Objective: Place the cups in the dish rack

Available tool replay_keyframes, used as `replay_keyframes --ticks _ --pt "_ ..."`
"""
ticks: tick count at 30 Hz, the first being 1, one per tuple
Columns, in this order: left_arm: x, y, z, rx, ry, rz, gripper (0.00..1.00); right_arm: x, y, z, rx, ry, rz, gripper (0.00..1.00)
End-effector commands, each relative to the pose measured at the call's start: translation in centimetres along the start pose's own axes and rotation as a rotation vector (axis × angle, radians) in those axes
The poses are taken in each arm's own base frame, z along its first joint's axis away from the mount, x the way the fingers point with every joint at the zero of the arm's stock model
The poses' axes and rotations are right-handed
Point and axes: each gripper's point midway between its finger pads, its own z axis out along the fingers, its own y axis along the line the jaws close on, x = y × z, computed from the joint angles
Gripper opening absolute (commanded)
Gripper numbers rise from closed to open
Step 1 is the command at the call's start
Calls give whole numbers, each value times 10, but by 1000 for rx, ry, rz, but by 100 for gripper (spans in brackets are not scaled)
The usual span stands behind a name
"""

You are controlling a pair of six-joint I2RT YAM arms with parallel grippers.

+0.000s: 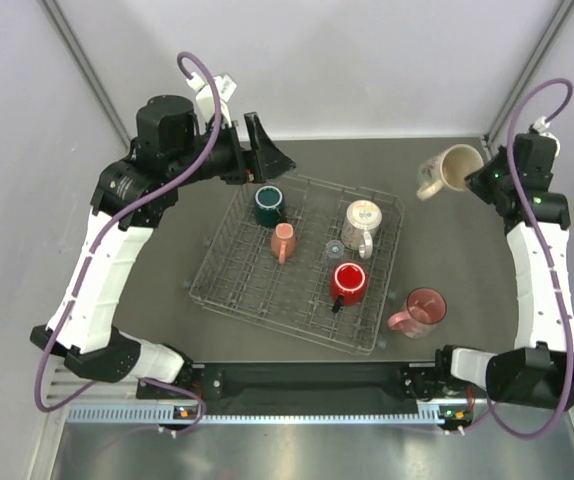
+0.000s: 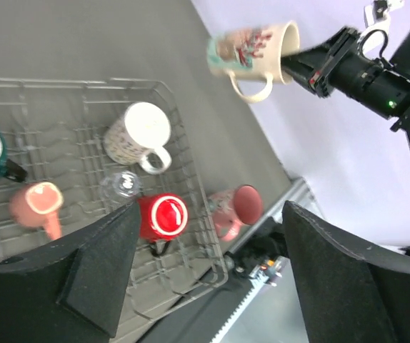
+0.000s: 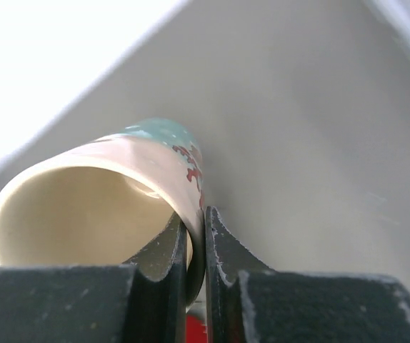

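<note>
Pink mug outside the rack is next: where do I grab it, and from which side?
Pinch the rim wall of the pink mug, one finger inside, coming from above on its right side. Its mouth seems to face up and its handle points left toward the dish rack, leaving that rim free. The right gripper holds the cream mug this way.

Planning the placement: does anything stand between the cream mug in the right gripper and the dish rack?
Nothing visible does. The cream mug hangs beyond the dish rack's far right corner; a speckled mug fills that corner.
</note>
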Motion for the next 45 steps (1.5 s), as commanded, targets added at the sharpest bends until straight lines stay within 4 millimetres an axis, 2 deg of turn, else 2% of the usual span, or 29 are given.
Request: replay_keyframes --ticks 1,3,4,5,6,7,8,10,11,16,17,18,22,29,34,41,45 --pt "-12 -26 -8 133 -10 -21 86 -71 102 -64 -505 -217 64 0" --pt "-12 -25 -7 145 -3 -28 89 -62 129 -77 -672 -147 110 0" --pt "-14 -25 -7 152 -10 -36 89 -73 146 -90 -777 -188 111 0" --pt "-13 -24 -5 154 -5 -45 89 -64 156 -93 -832 -142 169 0" --pt "-12 -26 -6 175 4 -51 89 -62 167 -105 -911 -139 171 0" --pt "-14 -26 -6 181 -4 -63 89 -74 181 -128 -1026 -219 160 0" --pt "-13 -27 -5 190 1 -73 89 -62 191 -133 -1092 -172 223 0" --pt "-13 -29 -6 212 2 -97 88 -58 205 -150 -1201 -171 264 0" --pt "-15 -30 -7 224 -10 -98 88 -50 223 -170 -1311 -154 278 0" --pt "-19 -36 -19 264 -69 -129 87 -31 261 -206 -1489 -91 328 0" --pt "-20 -36 -21 265 -76 -132 87 -30 264 -209 -1510 -87 352 0" --pt "-21 -38 -23 269 -89 -134 86 -33 265 -221 -1570 -114 365 0" --pt "-21 -39 -35 264 -131 -141 86 -28 273 -231 -1665 -61 482 0" --pt "-22 -43 -45 292 -185 -177 86 -1 294 -256 -1795 21 564 0" --pt "-26 -57 -52 365 -202 -173 85 18 307 -261 -1797 51 574 0" --pt "-23 -52 -42 363 -176 -226 85 29 322 -278 -1847 66 547 0" --pt "-23 -57 -38 405 -150 -251 84 37 330 -283 -1853 76 509 0"
